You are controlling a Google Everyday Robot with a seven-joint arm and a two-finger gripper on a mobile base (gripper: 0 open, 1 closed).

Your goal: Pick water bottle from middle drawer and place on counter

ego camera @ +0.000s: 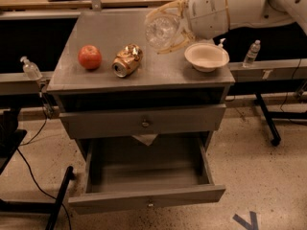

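The gripper (156, 32) held the water bottle (163, 28) over the counter (110, 30), with the middle drawer (148, 176) pulled out below it.
Just off the counter's left edge stood a pump-top dispenser (31, 69). On the counter's left part sat a red apple (89, 57), and beside it, nearer the counter's middle, a crushed gold can (126, 60) lay on its side. Over the counter's right rear part the pale fingers (175, 46) pinched the clear bottle, which was tilted; whether it touched the counter was hard to tell. At the counter's right front corner sat a white bowl (206, 56), its pale inside and part of its outer wall showing. Beyond the counter's right edge stood a slim capped bottle (251, 53). Under the counter, the open drawer showed its bare grey floor.
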